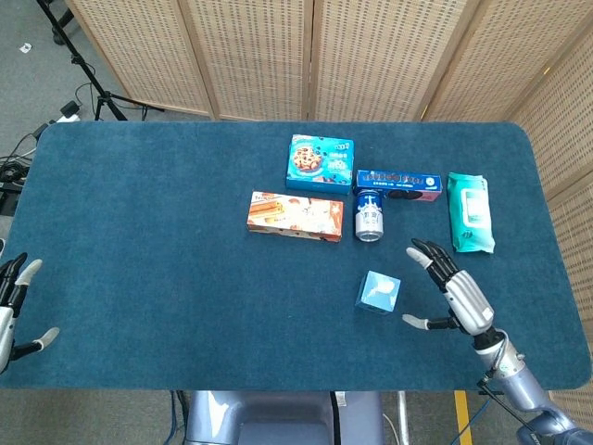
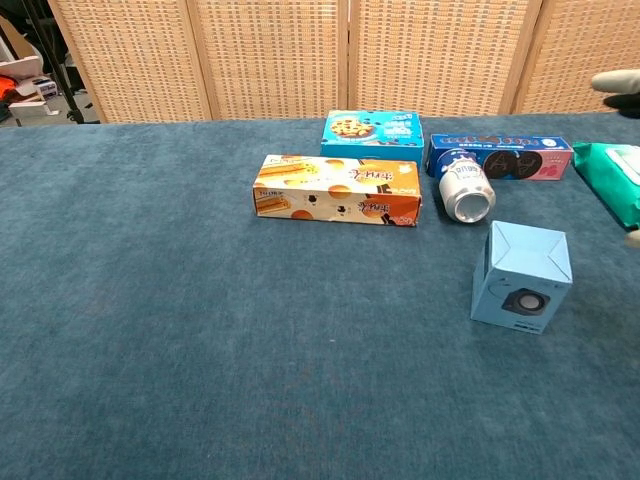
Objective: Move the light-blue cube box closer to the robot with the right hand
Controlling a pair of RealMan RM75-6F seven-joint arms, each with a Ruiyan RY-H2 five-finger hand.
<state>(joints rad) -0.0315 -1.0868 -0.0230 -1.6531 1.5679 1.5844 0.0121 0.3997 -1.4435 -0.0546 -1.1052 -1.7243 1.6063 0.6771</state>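
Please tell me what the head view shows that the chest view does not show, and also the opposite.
Only the head view shows the left hand at the table's near left edge and the whole right hand, open, apart from the light-blue cube box.

Only the chest view shows the round mark on the cube's front face.

Both show the cube box, the can, the orange box and the green wipes pack.
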